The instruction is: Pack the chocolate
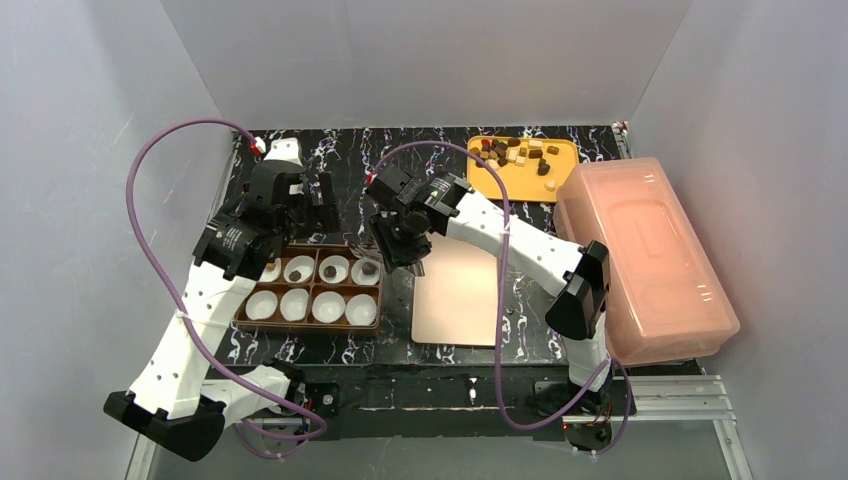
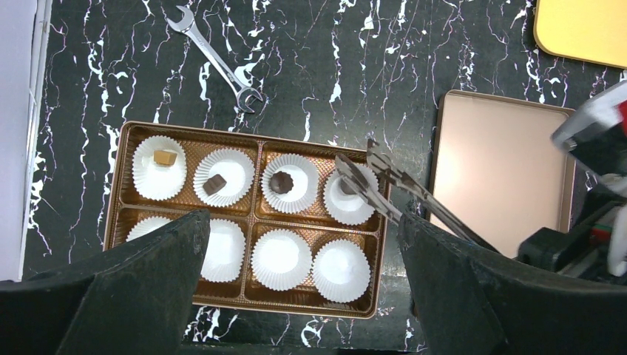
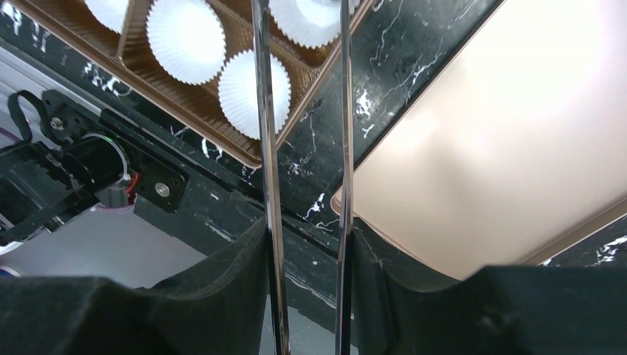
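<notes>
Left wrist view looks straight down on the copper box (image 2: 375, 288). Each far-row cup holds one piece, and the dark chunk (image 2: 346, 185) in the far-right cup lies right at the tips of the tweezers (image 3: 266, 148). The right jaws pinch the tweezers by the handle end. The blades stand apart, so that chunk looks set down rather than gripped. The left jaws are spread wide, hold nothing and hang above the box. The four near-row cups (image 2: 279, 259) are unfilled. The loose chocolate (image 1: 515, 153) sits on the yellow tray (image 1: 510, 187) at the surface's far right corner, beyond and to the right of the tweezer tips, so the right arm is plainly nearer. The chunks are too small to tell any long axis. The lid (image 1: 458, 290) lies flat beside the box and the pink bin (image 1: 640, 255) lines the right edge; neither seems to block the way.
</notes>
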Controlling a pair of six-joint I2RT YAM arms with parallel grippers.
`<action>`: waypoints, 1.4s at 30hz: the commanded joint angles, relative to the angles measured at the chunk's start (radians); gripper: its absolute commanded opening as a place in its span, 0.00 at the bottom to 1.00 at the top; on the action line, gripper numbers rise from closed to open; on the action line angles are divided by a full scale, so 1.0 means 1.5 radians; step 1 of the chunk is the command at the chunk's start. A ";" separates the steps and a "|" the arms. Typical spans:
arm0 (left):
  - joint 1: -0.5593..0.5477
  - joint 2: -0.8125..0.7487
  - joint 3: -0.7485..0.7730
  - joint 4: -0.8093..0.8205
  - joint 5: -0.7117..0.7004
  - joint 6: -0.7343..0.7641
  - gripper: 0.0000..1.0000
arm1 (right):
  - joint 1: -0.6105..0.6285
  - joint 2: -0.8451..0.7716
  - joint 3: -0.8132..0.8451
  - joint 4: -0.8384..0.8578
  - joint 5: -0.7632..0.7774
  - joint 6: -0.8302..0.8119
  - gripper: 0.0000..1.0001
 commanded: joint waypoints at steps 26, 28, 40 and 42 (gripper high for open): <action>0.002 -0.019 -0.040 0.041 0.056 -0.010 0.99 | -0.386 0.010 0.104 -0.036 0.203 -0.050 0.49; 0.002 -0.017 -0.046 0.047 0.060 -0.011 1.00 | -0.407 0.036 0.133 -0.039 0.200 -0.054 0.49; 0.002 -0.015 -0.051 0.053 0.078 -0.008 0.99 | -0.503 0.164 0.216 -0.034 0.240 -0.037 0.49; 0.002 -0.016 -0.051 0.051 0.079 -0.005 1.00 | -0.514 0.178 0.219 -0.028 0.247 -0.032 0.49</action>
